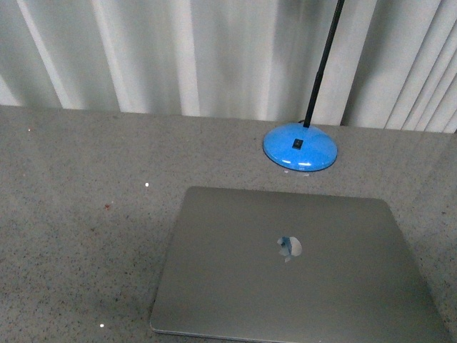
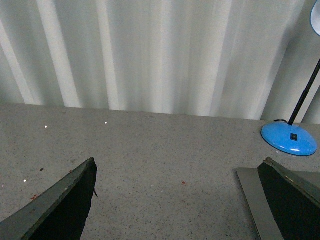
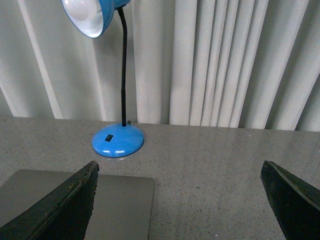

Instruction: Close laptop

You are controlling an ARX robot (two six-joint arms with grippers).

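the laptop is a slim silver-grey metal unit. its lid is fully shut and lies flat, with the logo facing up near the lid centre. the body rests flat on the speckled grey tabletop, in the near right part of the front view. its rounded corners and thin front edge are visible. no keys or screen show.

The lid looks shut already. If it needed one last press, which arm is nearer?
Probably the right. The laptop lies flat and closed, right of centre in the front view, and the right gripper's camera shows more lid than the left gripper's. Both are open.
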